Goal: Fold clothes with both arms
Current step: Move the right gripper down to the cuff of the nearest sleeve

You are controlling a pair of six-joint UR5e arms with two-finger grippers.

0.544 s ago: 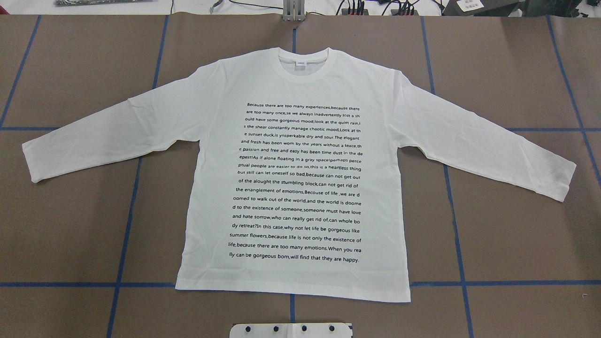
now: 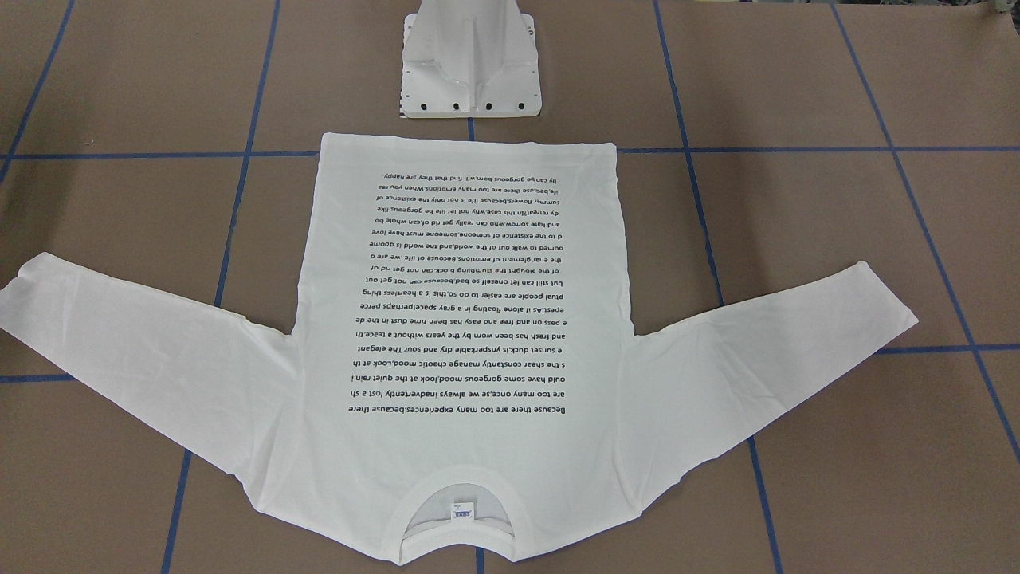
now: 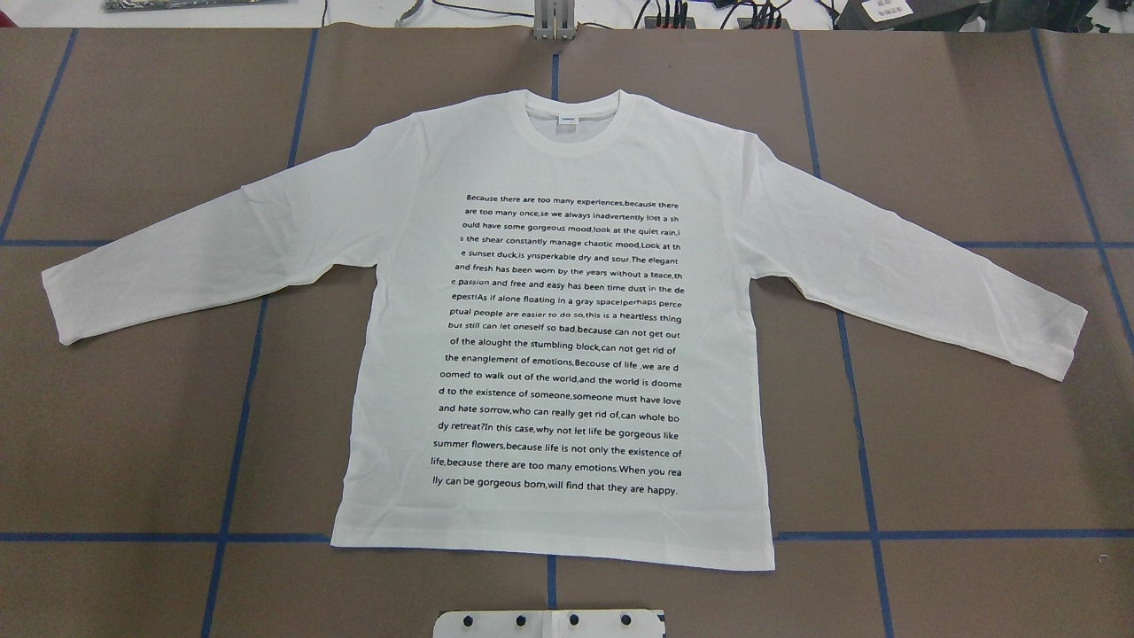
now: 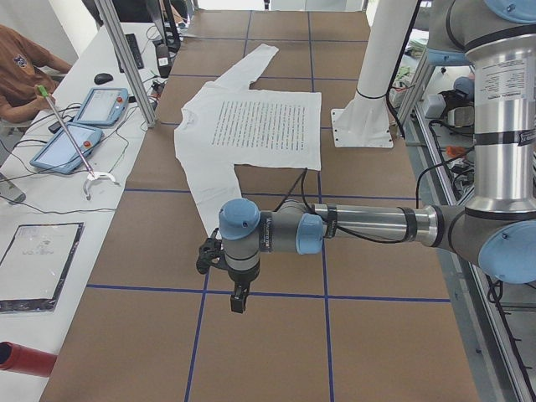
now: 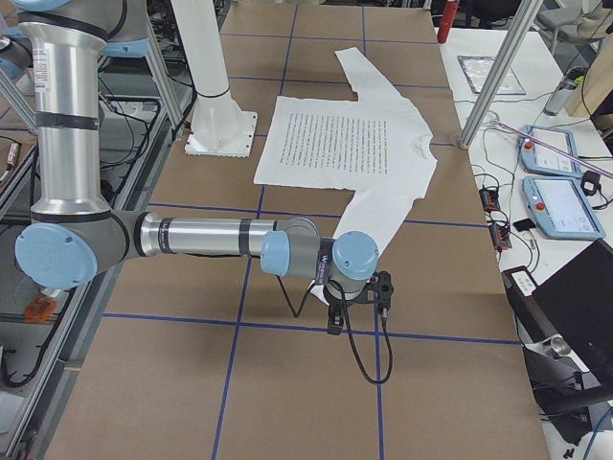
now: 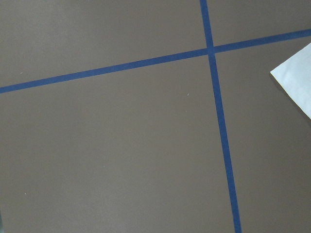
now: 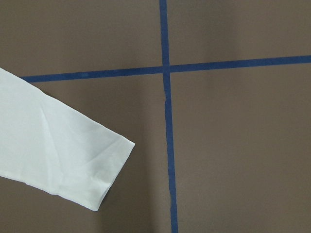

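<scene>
T-shirt (image 3: 558,337) flat on table (image 3: 133,443), sleeves spread sideways; hem near pedestal base (image 3: 549,626), collar (image 3: 572,142) opposite.

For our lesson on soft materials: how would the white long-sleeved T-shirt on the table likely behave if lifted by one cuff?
Probably floppy: the T-shirt lies thin and flat, with creases near the cuff, so it would likely drape, not hold shape. It looks light for its spread. Pushed on the table, it may bunch rather than slide.

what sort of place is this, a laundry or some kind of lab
Most likely a robotics lab, not a laundry: the left arm reaches over a table gridded with blue tape, and teach pendants lie on the side bench.
</scene>
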